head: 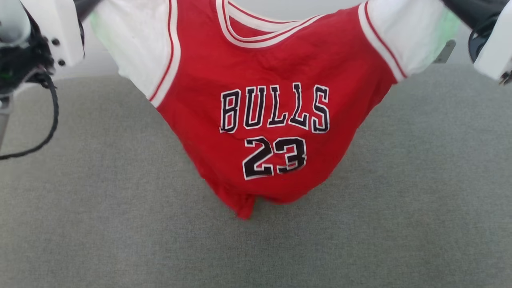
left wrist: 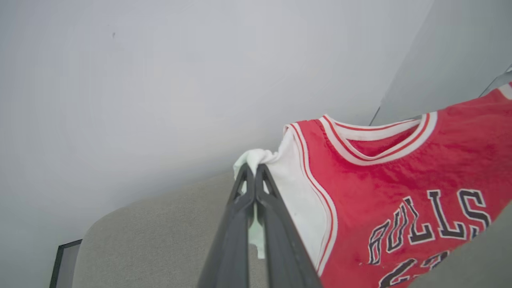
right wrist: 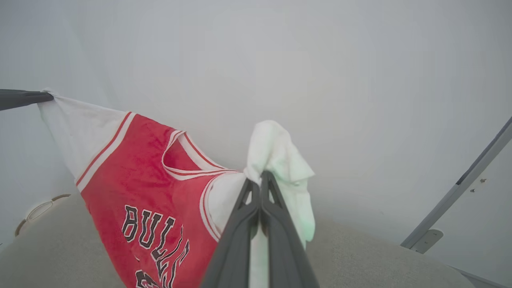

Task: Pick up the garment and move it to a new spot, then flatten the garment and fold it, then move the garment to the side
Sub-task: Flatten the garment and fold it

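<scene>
The garment (head: 276, 80) is a red jersey with white sleeves, striped trim, black "BULLS" lettering and the number 23. It hangs spread between both arms above the grey surface (head: 80, 224), its lower hem drooping to touch it. My left gripper (left wrist: 255, 170) is shut on the white sleeve (left wrist: 280, 168) of the garment (left wrist: 400, 176). My right gripper (right wrist: 260, 178) is shut on the other white sleeve (right wrist: 280, 156) of the garment (right wrist: 136, 168). The left gripper's fingers (right wrist: 24, 98) also show at the right wrist view's left edge, pinching the far sleeve.
A pale wall stands behind the grey padded surface. A grey metal bar with a bracket (right wrist: 456, 196) leans at the right. A dark frame corner (left wrist: 64, 260) shows beside the surface's edge. Black cable (head: 48, 116) hangs from my left arm.
</scene>
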{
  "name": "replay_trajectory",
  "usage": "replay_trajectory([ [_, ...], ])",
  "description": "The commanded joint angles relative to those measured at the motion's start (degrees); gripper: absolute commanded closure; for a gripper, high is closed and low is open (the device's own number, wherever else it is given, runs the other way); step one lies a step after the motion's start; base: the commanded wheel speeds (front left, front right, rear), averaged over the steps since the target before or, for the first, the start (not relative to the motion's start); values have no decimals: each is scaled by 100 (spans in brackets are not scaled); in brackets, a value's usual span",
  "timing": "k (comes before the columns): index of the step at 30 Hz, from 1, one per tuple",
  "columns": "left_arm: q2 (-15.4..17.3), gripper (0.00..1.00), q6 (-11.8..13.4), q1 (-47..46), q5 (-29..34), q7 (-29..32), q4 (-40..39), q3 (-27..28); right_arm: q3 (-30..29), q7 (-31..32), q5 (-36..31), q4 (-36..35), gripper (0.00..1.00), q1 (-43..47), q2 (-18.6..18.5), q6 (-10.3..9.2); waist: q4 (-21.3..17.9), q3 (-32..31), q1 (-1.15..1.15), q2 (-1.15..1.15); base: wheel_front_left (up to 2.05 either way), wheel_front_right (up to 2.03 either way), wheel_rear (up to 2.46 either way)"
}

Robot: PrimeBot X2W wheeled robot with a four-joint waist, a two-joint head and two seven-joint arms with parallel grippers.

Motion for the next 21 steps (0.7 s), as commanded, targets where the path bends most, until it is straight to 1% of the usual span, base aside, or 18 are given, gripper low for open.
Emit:
replay_trajectory([
  [1,32,100,44,-120,96,31,-39,28,-10,18,-27,-36,100,-111,-14,-2,-11,-75,0,0,0,0,0],
  [6,72,100,131,-383,117,147,-104,49,68,9,-108,12,100,-378,-46,-2,-16,-144,0,0,0,0,0],
  [9,64,100,108,-520,159,147,-105,27,136,-34,-156,138,100,-531,-14,-2,-10,-79,0,0,0,0,0],
  [12,-13,100,47,-703,251,-17,4,26,205,-213,-284,337,100,-732,-25,-2,-3,97,0,0,0,0,0],
  [16,-214,100,-69,-1016,415,-398,370,17,352,-801,-518,757,100,-1155,-19,-2,13,492,0,0,0,0,0],
  [18,-322,100,-151,-1262,524,-637,619,-2,474,-1204,-729,1038,100,-1425,-43,-2,25,750,0,0,0,0,0],
  [21,-502,100,-250,-1735,760,-1140,1070,8,598,-1903,-1044,1547,100,-1908,56,-2,36,1154,0,0,0,0,0],
])
